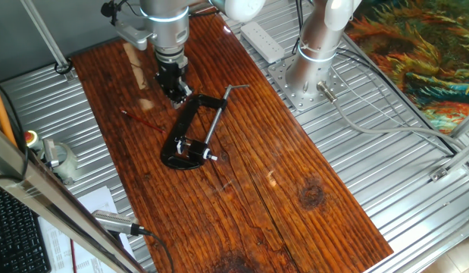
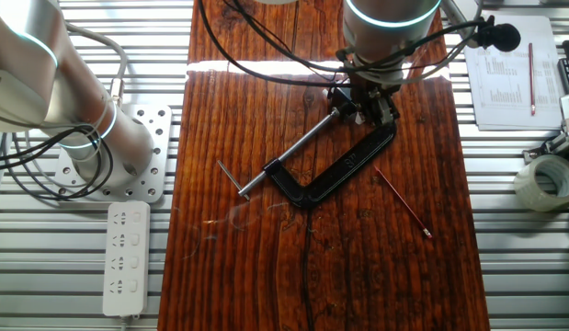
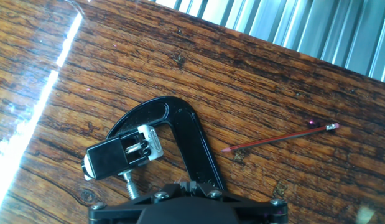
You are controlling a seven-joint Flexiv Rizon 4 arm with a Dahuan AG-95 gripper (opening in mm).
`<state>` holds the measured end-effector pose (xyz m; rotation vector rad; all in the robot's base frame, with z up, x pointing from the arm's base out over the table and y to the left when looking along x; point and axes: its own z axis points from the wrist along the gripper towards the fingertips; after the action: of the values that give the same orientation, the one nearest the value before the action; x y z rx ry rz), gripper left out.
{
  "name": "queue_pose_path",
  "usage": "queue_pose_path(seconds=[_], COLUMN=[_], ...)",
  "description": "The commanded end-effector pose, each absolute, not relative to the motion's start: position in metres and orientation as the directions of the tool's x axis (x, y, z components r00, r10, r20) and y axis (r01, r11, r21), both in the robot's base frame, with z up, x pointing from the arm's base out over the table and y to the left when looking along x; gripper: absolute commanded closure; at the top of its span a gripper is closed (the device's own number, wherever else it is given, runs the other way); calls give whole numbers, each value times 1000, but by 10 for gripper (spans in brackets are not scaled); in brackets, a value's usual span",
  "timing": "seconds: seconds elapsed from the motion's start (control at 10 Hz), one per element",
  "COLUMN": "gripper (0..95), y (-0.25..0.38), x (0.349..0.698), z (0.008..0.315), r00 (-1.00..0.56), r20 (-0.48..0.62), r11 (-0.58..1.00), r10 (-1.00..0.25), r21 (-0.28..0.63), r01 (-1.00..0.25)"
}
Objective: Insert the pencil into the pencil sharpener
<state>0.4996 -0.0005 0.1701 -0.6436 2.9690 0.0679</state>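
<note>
A board (image 2: 266, 276) of dark, glossy striped wood lies on a ribbed metal table (image 1: 416, 197); window light glares off its far end. On it lies a black C-clamp (image 2: 344, 167) with its silver screw rod (image 2: 293, 154) running out to a small crossbar handle.

The sharpener (image 3: 124, 151), a small dark block with a white faceplate on metal rods, sits in the clamp's mouth, between the jaw and the screw's end, as the hand view shows. In the fixed views it is too small to make out well.

The pencil (image 2: 402, 202) lies flat on the wood, apart from the clamp, on the side away from the screw rod. It is thin and dark red; in the hand view (image 3: 279, 137) one end carries a pale cap and the other a point turned toward the clamp's frame. Nothing touches it.

The gripper (image 2: 365, 103) hangs well above the clamp's frame. It is closed.

Round the board: the arm's base (image 1: 314, 53) bolted to a plate, a white power strip (image 2: 125, 257), cables, a tape roll (image 2: 546, 181), printed sheets (image 2: 509, 74), and a bright patterned cloth (image 1: 423, 53).
</note>
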Motion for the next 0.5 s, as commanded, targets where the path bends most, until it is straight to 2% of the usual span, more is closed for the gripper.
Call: queue_pose_path(seconds=[0.1,0.3,0.5], gripper=[950,950,950], y=[-2,-16,-33], x=[499,499,503], z=[166,150,136], r00=[-836,-680,-571], r20=[-106,-119,-118], r11=[840,687,579], r10=[-539,-723,-812], r21=[5,-26,-39], r01=[-542,-726,-815])
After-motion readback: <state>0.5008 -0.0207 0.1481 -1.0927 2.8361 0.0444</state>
